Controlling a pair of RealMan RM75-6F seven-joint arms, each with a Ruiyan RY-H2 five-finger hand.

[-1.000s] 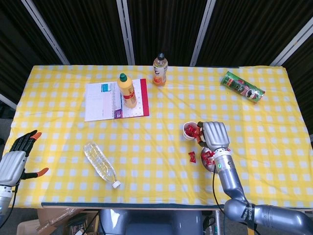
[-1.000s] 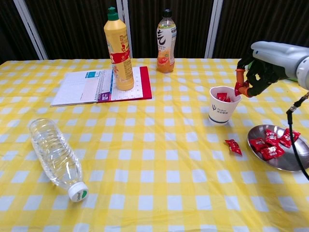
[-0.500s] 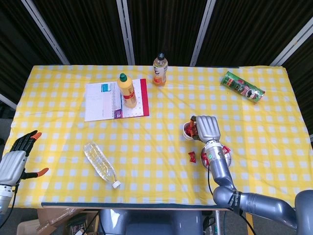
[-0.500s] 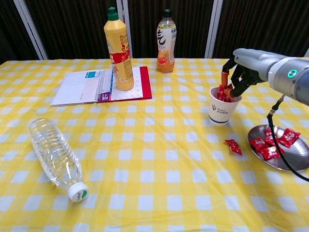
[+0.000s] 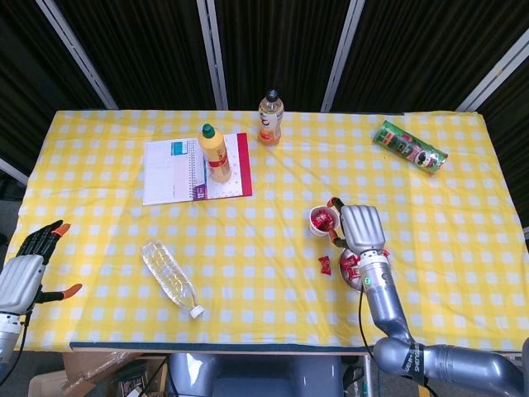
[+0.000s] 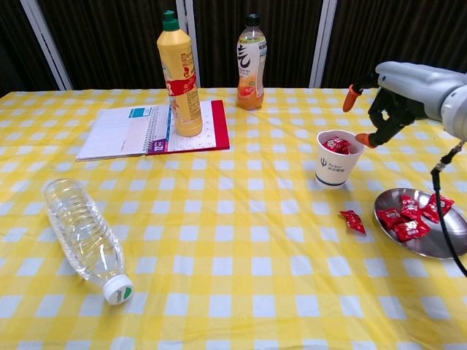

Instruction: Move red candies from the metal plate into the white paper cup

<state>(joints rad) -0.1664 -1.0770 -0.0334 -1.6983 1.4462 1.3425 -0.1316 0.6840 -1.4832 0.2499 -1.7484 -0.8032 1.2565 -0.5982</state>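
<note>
Two hands empty, fingers apart: right hand (image 6: 398,91) beside white paper cup (image 6: 338,158), logo unreadable; left hand (image 5: 29,266) idle

Little legible print. White paper cup (image 6: 338,157), just below and left of right hand (image 6: 394,91): dark blue logo mark plus small line of characters on side, too small to read. Green cylindrical snack can (image 5: 409,147), beyond right hand: printing too blurred to read. Yellow plastic squeeze bottle (image 6: 179,75) and orange drink bottle (image 6: 251,63), far left of that hand: label print unreadable.
</note>
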